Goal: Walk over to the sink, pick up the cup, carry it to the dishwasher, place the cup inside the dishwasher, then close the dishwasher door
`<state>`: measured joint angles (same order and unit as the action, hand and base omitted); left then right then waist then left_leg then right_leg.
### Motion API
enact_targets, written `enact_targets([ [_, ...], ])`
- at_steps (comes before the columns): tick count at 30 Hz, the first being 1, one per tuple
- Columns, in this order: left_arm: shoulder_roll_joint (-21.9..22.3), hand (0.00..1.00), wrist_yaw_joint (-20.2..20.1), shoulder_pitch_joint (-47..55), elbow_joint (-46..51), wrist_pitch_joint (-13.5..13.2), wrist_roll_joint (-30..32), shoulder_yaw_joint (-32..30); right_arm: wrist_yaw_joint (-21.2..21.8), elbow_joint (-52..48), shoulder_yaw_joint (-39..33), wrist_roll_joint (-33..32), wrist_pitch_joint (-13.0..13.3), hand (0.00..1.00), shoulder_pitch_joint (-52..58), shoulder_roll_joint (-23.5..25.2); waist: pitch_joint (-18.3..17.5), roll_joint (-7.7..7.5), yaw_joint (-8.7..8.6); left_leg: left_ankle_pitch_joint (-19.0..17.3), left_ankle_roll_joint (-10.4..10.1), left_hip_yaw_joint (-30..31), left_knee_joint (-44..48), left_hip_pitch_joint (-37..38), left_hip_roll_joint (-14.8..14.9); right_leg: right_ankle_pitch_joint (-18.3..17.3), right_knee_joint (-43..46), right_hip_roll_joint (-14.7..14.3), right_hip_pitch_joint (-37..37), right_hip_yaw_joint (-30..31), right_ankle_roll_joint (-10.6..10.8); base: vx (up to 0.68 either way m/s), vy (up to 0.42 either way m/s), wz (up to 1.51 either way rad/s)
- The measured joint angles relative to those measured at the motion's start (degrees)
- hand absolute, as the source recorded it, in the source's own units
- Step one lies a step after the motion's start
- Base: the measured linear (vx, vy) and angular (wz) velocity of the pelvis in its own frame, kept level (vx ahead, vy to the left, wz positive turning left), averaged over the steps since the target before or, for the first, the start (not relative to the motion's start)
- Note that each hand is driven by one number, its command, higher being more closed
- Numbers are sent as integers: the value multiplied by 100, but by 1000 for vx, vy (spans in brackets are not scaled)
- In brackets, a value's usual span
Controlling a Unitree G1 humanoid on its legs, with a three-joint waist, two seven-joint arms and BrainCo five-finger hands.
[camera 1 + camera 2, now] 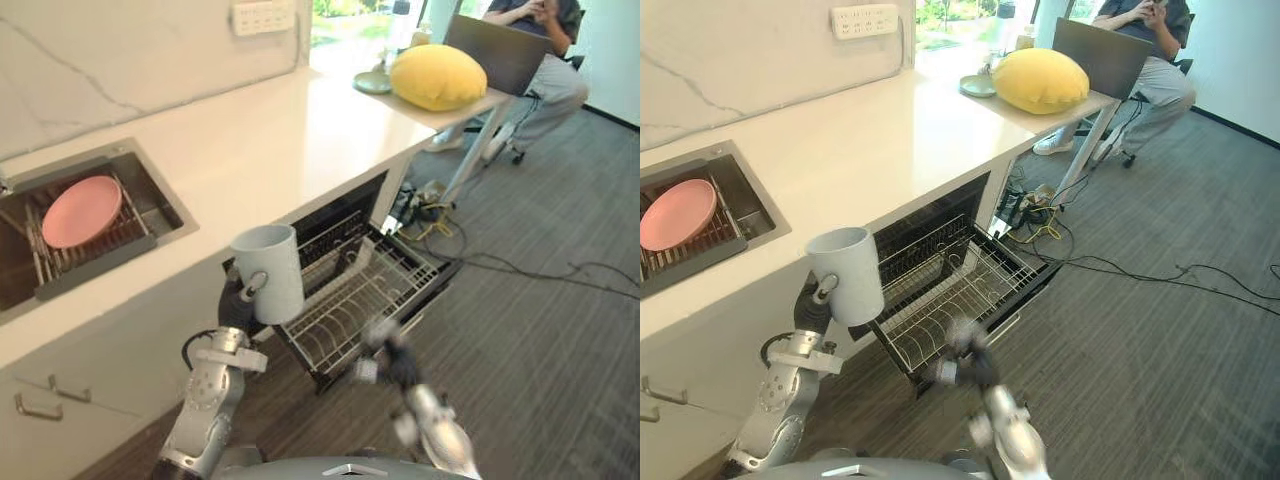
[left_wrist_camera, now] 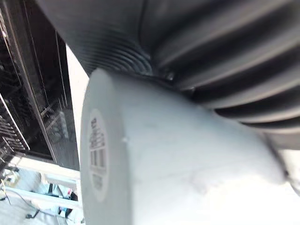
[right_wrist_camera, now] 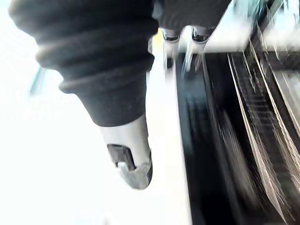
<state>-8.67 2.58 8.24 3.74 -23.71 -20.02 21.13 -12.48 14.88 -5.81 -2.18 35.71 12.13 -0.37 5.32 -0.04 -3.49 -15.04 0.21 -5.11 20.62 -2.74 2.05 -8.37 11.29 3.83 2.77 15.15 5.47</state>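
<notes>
A: White tabletop (image 1: 250, 150) runs along the wall with a sink (image 1: 165, 215) set in it. The sink's left end is cut off at the edge. What lies in it?

B: One pink plate (image 1: 82, 211), resting on slats.

A: And the cup (image 1: 270, 270)?

B: One, pale grey and upright. It is in the air in front of the tabletop's edge, just beside the pulled-out dishwasher rack (image 1: 350, 290). The left robot hand (image 1: 240, 295) grasps it around its side, and most of that hand is hidden behind the cup.

A: The other hand?

B: The right robot hand (image 1: 390, 360) is near the rack's front corner. It is smeared, but it is open.

A: How many racks are drawn out?

B: One. Behind it, the inside of the dishwasher (image 1: 335, 215) is dark and hard to read.

A: And the far end?

B: One yellow cushion (image 1: 437, 77), one small dish (image 1: 372, 82) just beside it and one laptop (image 1: 505, 55). One person (image 1: 545, 80) is seated there, with the head cut off at the top. Grey carpet (image 1: 540, 340) covers the floor.
</notes>
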Motion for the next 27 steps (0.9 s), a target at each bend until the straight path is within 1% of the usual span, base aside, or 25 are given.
enact_targets([
  [1, 73, 100, -45, 138, -3, -3, 1, -89, 2, 150, -772, -54, 82, 0, 79, -136, 11, 27, -13, 37, 59, -229, -261, 266, -34, -6, 408, 20, -171, -207, 1, 44, 155, -83],
  [2, 73, 100, -36, 190, -2, -4, -1, -154, 11, 210, -1019, -130, 135, 0, 149, -194, 13, 36, -32, 80, 89, -346, -367, 374, -50, -19, 660, 62, -303, -385, 14, 57, 128, -98],
  [3, 70, 100, -14, 272, 3, -5, 10, -342, 254, 199, -1301, -448, 331, 0, 320, -429, 7, 49, -102, 100, 127, -610, -500, 515, -71, -49, 1086, 146, -556, -799, 13, 80, 145, -105],
  [4, 40, 100, 83, 328, 2, -4, 12, -569, 644, 139, -1284, -742, 553, 0, 476, -605, 2, 37, -228, 123, 161, -809, -589, 630, -109, -36, 1240, 239, -707, -1240, -4, 62, 105, -103],
  [5, 21, 100, 127, 322, 7, -2, 18, -639, 854, 105, -1246, -857, 676, 0, 535, -638, 5, 30, -296, 123, 162, -875, -593, 659, -115, -30, 1197, 280, -706, -1422, -9, 56, 73, -104],
  [6, 20, 100, 230, 273, 39, 1, 91, -719, 1102, -28, -1155, -908, 864, 0, 692, -637, 0, 32, -327, 123, 162, -921, -639, 719, -119, 3, 952, 303, -668, -1629, -29, 31, 18, -104],
  [7, 27, 100, 306, 245, 153, 12, 124, -761, 983, -367, -999, -932, 250, 0, 860, -527, -61, 35, -325, 124, 161, -918, -766, 727, -119, 90, 575, 294, -608, -1762, -14, 32, -5, -111],
  [8, 20, 100, 354, 175, 243, 18, 129, -758, 1172, -450, -901, -1251, -397, 0, 875, -415, -79, 22, -336, 132, 147, -911, -813, 708, -111, 223, 196, 290, -489, -1834, 53, 20, -25, -80],
  [9, 16, 100, 369, 84, 260, 27, 156, -734, 1439, -408, -893, -1584, -545, 0, 904, -322, -78, 25, -325, 135, 142, -909, -828, 683, -102, 328, -47, 285, -419, -1891, 86, -12, -16, -45],
  [10, 69, 100, 382, -77, 267, 86, 224, -720, 1804, -537, -879, -1879, -681, 0, 1014, -158, -62, 49, -329, 175, 137, -902, -899, 686, -106, 497, -406, 273, -284, -1927, 107, -35, -3, -22],
  [11, 93, 100, 432, -166, 296, 166, 235, -715, 2009, -885, -854, -2012, -910, 0, 1052, -90, -60, 62, -350, 230, 143, -887, -970, 739, -115, 616, -580, 266, -192, -1938, 103, -45, 6, -13],
  [12, 88, 100, 462, -196, 333, 225, 247, -717, 2067, -1147, -838, -2042, -1054, 0, 1039, -97, -59, 64, -350, 233, 144, -879, -1008, 780, -118, 654, -647, 259, -128, -1940, 95, -68, 18, -2],
  [13, 87, 100, 508, -199, 444, 295, 307, -716, 2167, -1662, -827, -2079, -1305, 0, 952, -155, -66, 54, -328, 230, 144, -841, -1072, 820, -123, 702, -747, 249, -17, -1963, 93, -87, 15, 12],
  [14, 89, 100, 591, -199, 554, 326, 383, -701, 2217, -2091, -773, -2137, -1495, 0, 766, -270, -74, 21, -288, 229, 148, -751, -1090, 830, -148, 755, -874, 264, 89, -2055, 80, -86, 11, 21],
  [15, 88, 100, 625, -196, 614, 349, 439, -686, 2228, -2226, -756, -2185, -1580, 0, 639, -329, -68, -2, -267, 240, 155, -727, -1094, 828, -154, 783, -923, 270, 124, -2085, 74, -84, 5, 24],
  [17, 131, 100, 859, -198, 699, 407, 616, -618, 2211, -2340, -575, -2282, -1939, 0, 81, -579, -100, -88, -93, 322, 116, -711, -1191, 785, -190, 868, -1034, 289, 108, -2131, 75, -82, 4, 14],
  [18, 138, 100, 922, -197, 698, 435, 689, -602, 2210, -2344, -516, -2283, -2011, 0, -29, -616, -97, -99, -66, 352, 121, -682, -1212, 769, -203, 880, -1050, 294, 107, -2166, 74, -53, -9, 20],
  [19, 168, 100, 1033, -193, 697, 471, 785, -558, 2212, -2343, -366, -2294, -2151, 0, -196, -640, -90, -113, -23, 413, 125, -615, -1275, 751, -233, 890, -1069, 295, 97, -2221, 81, -26, -14, 22],
  [20, 193, 100, 1079, -194, 698, 476, 797, -525, 2219, -2344, -290, -2296, -2215, 0, -256, -633, -91, -110, 4, 452, 148, -597, -1305, 758, -244, 895, -1076, 297, 76, -2225, 81, -3, -17, 21],
  [21, 281, 100, 1152, -192, 701, 477, 851, -515, 2235, -2343, -137, -2330, -2335, 0, -377, -631, -99, -95, 40, 497, 169, -590, -1305, 706, -254, 920, -1085, 300, 21, -2229, 78, 30, -2, 8],
  [23, 330, 100, 1256, -197, 704, 477, 1034, -515, 2267, -2345, -3, -2391, -2466, 0, -510, -626, -101, -91, 60, 522, 169, -590, -1278, 631, -260, 982, -1159, 300, -26, -2228, 76, 48, 12, -1],
  [26, 413, 100, 1470, -218, 703, 480, 1451, -494, 2394, -2499, 86, -2811, -2735, 0, -622, -635, -101, -93, 46, 520, 171, -590, -1283, 613, -259, 1089, -1266, 302, 5, -2220, 71, 25, 12, -2],
  [27, 425, 100, 1496, -226, 703, 480, 1508, -493, 2412, -2559, 117, -2905, -2764, 0, -625, -641, -101, -93, 47, 520, 171, -590, -1286, 623, -257, 1099, -1266, 310, 13, -2219, 62, 0, 0, 0],
])
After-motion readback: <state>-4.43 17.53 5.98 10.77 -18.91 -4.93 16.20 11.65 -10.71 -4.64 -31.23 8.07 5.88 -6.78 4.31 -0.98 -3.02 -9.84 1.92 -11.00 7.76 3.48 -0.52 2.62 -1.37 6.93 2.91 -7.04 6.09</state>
